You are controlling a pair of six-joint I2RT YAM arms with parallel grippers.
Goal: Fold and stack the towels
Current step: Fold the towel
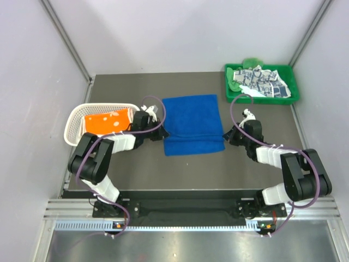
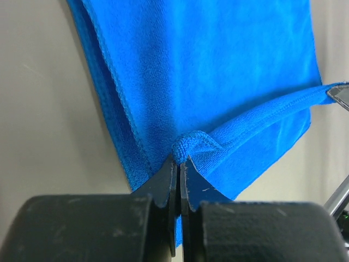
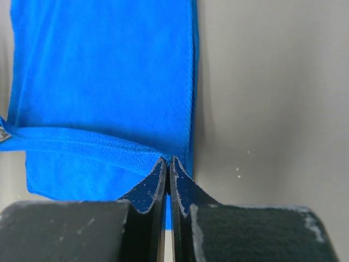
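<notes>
Folding step: left claw (image 2: 179,162) and right claw (image 3: 168,160) each pinch the blue towel (image 1: 192,117) edge mid-frame; next, carry it across evenly.

green towel (image 1: 251,61) mostly hidden behind the patterned towel (image 1: 263,82) in the tray (image 1: 227,77). blue towel (image 2: 207,71) cut off by the top edge in both wrist views.

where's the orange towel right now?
Top view: orange towel lies in the white lattice basket at the table left side, just left of the left gripper and blue towel.
</notes>
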